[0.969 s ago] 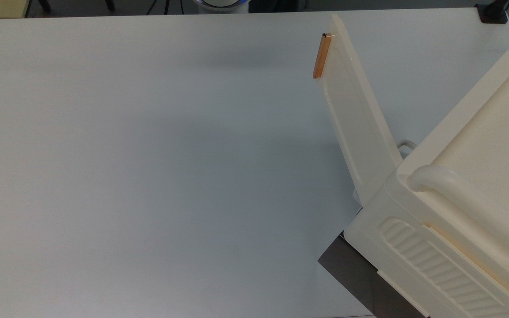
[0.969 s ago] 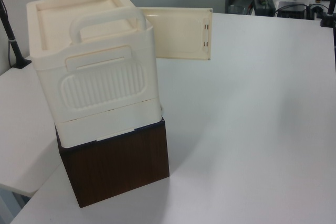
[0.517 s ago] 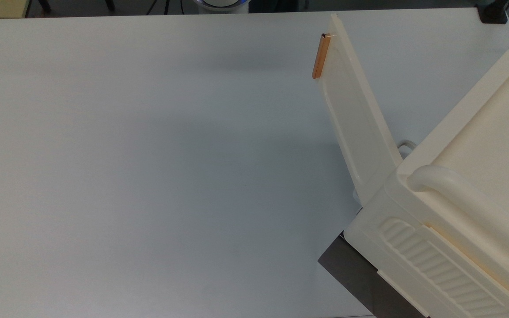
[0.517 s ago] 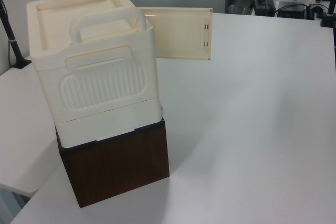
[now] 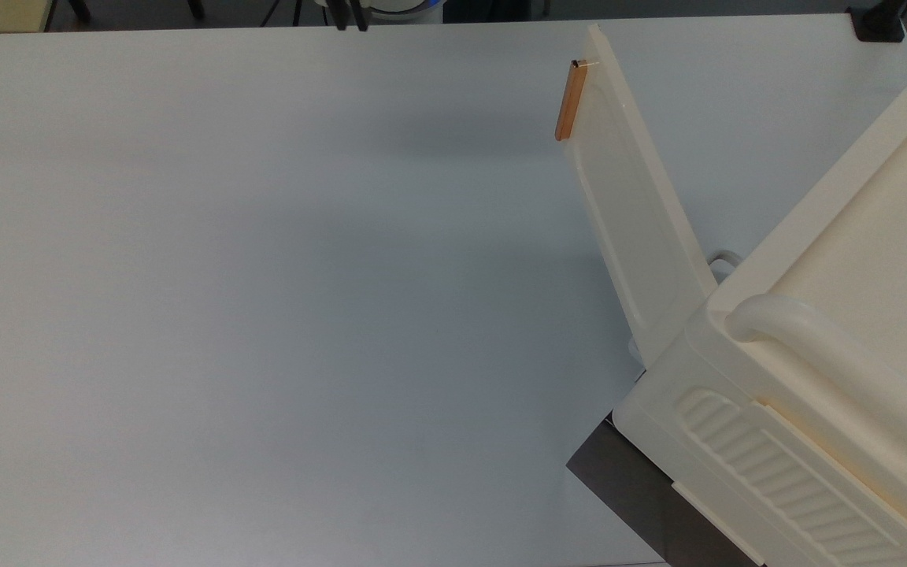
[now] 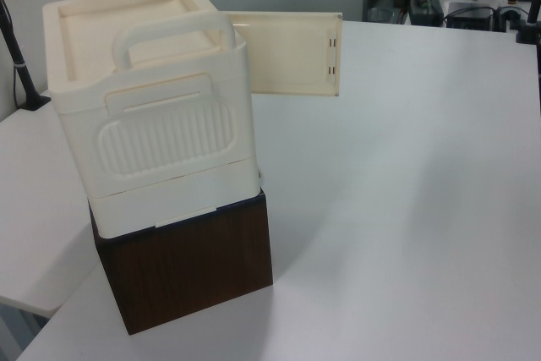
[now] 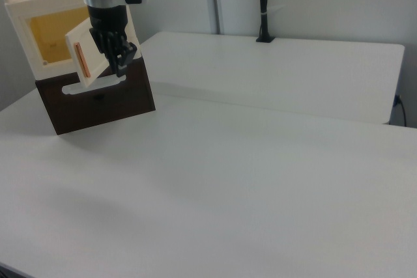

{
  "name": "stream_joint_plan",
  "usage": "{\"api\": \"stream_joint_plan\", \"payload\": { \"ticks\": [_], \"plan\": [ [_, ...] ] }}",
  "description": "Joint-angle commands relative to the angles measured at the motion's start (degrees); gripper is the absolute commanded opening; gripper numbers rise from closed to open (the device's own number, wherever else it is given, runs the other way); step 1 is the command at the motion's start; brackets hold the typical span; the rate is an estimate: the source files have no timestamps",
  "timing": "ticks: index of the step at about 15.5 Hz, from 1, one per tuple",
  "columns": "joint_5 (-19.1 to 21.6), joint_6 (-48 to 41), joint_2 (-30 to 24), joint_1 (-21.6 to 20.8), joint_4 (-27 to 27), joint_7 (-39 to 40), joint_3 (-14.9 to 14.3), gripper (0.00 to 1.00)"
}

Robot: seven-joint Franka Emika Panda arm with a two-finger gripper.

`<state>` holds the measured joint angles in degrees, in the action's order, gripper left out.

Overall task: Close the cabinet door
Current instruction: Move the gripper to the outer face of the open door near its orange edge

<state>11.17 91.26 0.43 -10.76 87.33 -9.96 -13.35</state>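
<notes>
Standing wide open from the cabinet (image 5: 839, 370), the cabinet door (image 5: 634, 213) juts toward your gripper (image 7: 119, 64). In the right view, the gripper hangs just right of the door's upright copper handle (image 7: 79, 61). Its fingers are slightly parted; it holds nothing visible.

My hand (image 7: 120, 63): fingertips dark against the brown base (image 7: 98, 105) in the right view, a small gap between them; my arm cut off by the right view's top-left corner. Cabinet (image 5: 831, 394): cropped by the top view's right and bottom edges; in the right view my hand hides part of the cabinet door (image 7: 83, 56). Bench (image 5: 264, 315): runs past the top view's left and bottom edges.
</notes>
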Motion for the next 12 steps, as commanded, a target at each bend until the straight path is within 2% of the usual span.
{"api": "stream_joint_plan", "payload": {
  "ticks": [1, 5, 7, 12],
  "plan": [
    [2.98, 5.32, -0.17, -3.12, 0.21, -7.87, -0.8, 0.16],
    [4.82, 9.01, 1.5, -7.07, 0.04, -12.36, -0.8, 0.14],
    [5.97, 10.42, 2.99, -8.48, -2.06, -13.85, -0.71, 0.14],
    [9.48, 14.28, 7.3, -10.59, -4.44, -18.16, -0.62, 0.14]
  ]
}}
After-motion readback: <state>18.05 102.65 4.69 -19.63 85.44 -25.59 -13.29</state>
